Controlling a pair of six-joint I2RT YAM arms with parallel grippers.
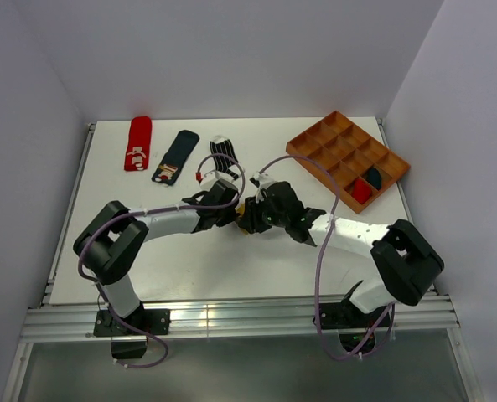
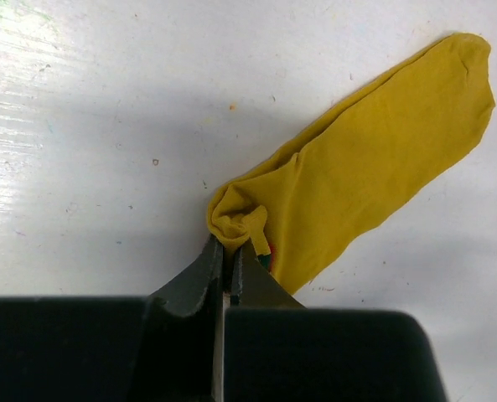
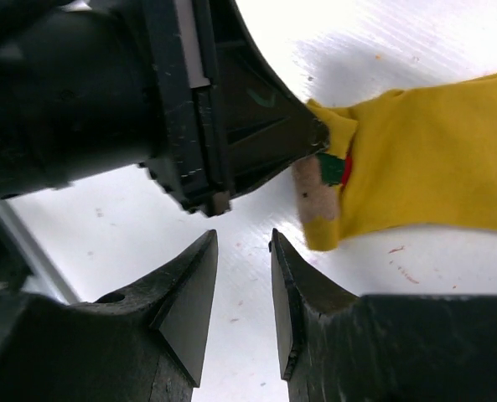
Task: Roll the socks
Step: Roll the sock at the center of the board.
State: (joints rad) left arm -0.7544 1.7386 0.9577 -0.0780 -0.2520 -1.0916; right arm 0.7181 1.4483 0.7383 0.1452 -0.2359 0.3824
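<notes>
A mustard yellow sock [image 2: 365, 167] lies flat on the white table, one end bunched up. My left gripper [image 2: 230, 244] is shut on that bunched end. In the right wrist view the same sock [image 3: 432, 167] shows a beige, red and green patch at its held end, gripped by the left gripper's fingers [image 3: 256, 117]. My right gripper [image 3: 244, 243] stands open just beside that end, with nothing between its jaws. In the top view both grippers meet at mid-table [image 1: 244, 209] and hide most of the sock. At the back lie a red sock [image 1: 137, 142], a navy sock with a patch [image 1: 175, 157] and a striped sock [image 1: 224, 155].
An orange compartment tray [image 1: 332, 138] sits at the back right. It holds a red bundle [image 1: 361, 193] and a navy bundle [image 1: 373, 177] in its near compartments. Purple cables loop above both arms.
</notes>
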